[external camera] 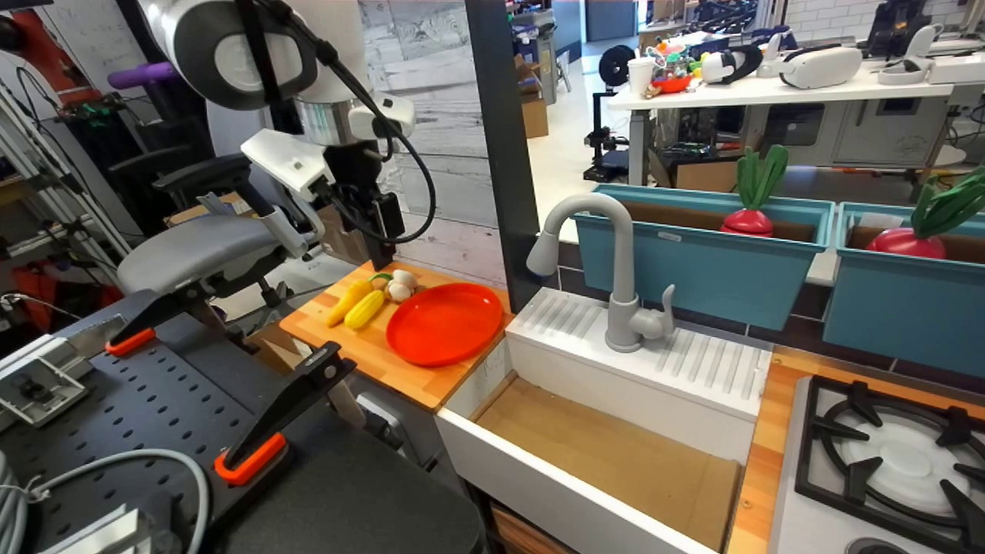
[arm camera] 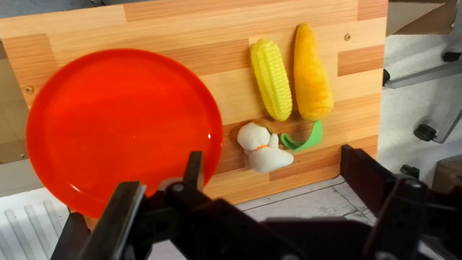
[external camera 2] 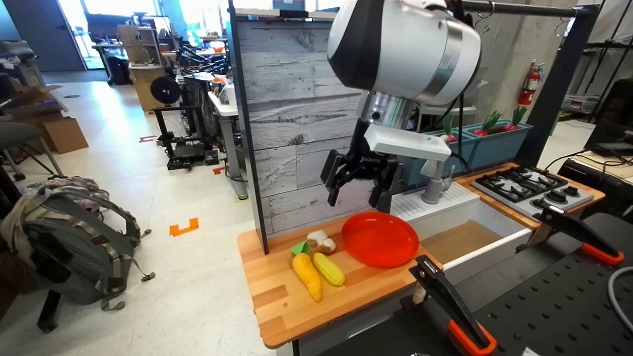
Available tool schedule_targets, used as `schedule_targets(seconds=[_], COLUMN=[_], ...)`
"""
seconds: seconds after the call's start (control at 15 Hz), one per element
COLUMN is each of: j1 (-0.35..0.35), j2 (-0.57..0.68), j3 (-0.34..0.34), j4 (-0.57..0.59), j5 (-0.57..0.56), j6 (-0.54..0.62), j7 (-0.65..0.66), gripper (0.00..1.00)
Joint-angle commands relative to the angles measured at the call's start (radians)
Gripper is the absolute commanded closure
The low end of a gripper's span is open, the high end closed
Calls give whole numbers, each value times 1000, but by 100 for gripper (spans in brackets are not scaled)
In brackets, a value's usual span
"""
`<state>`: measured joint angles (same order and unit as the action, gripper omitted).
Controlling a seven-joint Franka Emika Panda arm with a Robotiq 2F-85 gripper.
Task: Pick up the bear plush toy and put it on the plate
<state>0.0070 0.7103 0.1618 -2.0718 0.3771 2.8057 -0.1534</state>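
Observation:
The bear plush toy is a small cream-white lump with an orange band and a brown patch behind its head. It lies on the wooden counter beside the red-orange plate. Both exterior views show the toy at the back of the counter, close to the plate. The plate holds nothing. My gripper is open and empty, well above the counter, near the plate and toy. In the wrist view the toy appears between the open fingers, beyond the tips.
A yellow corn cob and a yellow-orange long plush with a green leaf piece lie by the toy. A wood-pattern wall panel stands behind the counter. The sink with its grey faucet adjoins the plate side.

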Motion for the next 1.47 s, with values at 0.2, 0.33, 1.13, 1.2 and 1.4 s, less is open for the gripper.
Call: schedule_targets(seconds=[0.2,0.33,1.13,1.2,1.4], j1=[81,107,213,219,229], j2=[214,261,438,445,461], j3=[-35,-47,-151,-157,-167], j4=[228,282,522,530,555], j5=[-134,-157,-218,-224,-241], j6=[0,-6,-46,-49,-68], j7=[169,202,346,352,362], gripper=[0,0,25,28,51])
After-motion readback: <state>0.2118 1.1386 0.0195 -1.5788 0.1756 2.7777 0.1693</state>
